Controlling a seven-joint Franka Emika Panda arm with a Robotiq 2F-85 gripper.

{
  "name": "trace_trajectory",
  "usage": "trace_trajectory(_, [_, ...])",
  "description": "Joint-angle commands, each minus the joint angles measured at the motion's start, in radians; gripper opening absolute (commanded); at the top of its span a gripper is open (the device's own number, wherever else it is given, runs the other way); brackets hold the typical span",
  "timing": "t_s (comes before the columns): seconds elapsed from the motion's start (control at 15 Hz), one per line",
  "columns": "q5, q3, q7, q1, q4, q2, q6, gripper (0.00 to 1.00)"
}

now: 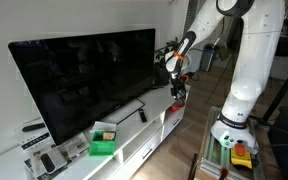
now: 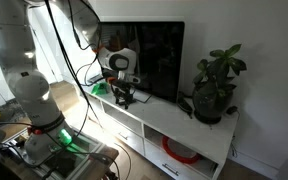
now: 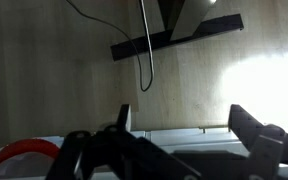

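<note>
My gripper [image 1: 178,90] hovers just above the white TV cabinet [image 1: 154,125], in front of the right end of the black TV [image 1: 84,75]. In the other exterior view it [image 2: 125,96] sits in front of the TV's left part. In the wrist view the two black fingers [image 3: 184,135] stand wide apart with nothing between them, over the wooden floor and the cabinet's front edge. A black stand foot [image 3: 174,38] and a hanging cable [image 3: 146,50] show above.
A green box [image 1: 103,143] and small devices lie on the cabinet's near end. A black remote-like bar [image 1: 142,115] lies by the TV. A potted plant [image 2: 214,85] stands at the cabinet's end. A red ring [image 3: 24,155] shows in a lower shelf [image 2: 182,152].
</note>
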State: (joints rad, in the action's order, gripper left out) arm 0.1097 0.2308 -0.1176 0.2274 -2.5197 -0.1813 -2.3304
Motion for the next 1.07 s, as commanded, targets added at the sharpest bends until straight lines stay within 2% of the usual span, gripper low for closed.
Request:
trace_trajectory(0.0, [0.020, 0.003, -0.038, 0.010, 0.001, -0.020, -0.030, 1.00])
trace_trajectory(0.07, [0.057, 0.010, -0.064, 0.013, 0.001, -0.035, -0.056, 1.00])
trace_trajectory(0.27, [0.209, 0.054, -0.047, 0.020, -0.027, -0.093, -0.302, 1.00])
trace_trajectory(0.4, [0.223, 0.074, -0.104, 0.054, -0.034, -0.153, -0.458, 1.00])
trace_trajectory(0.47, [0.204, 0.070, -0.164, 0.086, -0.038, -0.181, -0.539, 1.00])
trace_trajectory(0.53, [0.134, 0.027, -0.272, 0.158, -0.047, -0.193, -0.620, 1.00])
trace_trajectory(0.6, [0.043, -0.051, -0.345, 0.265, -0.058, -0.225, -0.692, 1.00])
trace_trajectory(0.67, [0.129, 0.041, -0.213, 0.122, -0.044, -0.183, -0.582, 1.00])
trace_trajectory(0.73, [0.115, 0.028, -0.246, 0.158, -0.045, -0.202, -0.609, 1.00])
trace_trajectory(1.0, [0.120, 0.034, -0.230, 0.130, -0.041, -0.202, -0.605, 1.00])
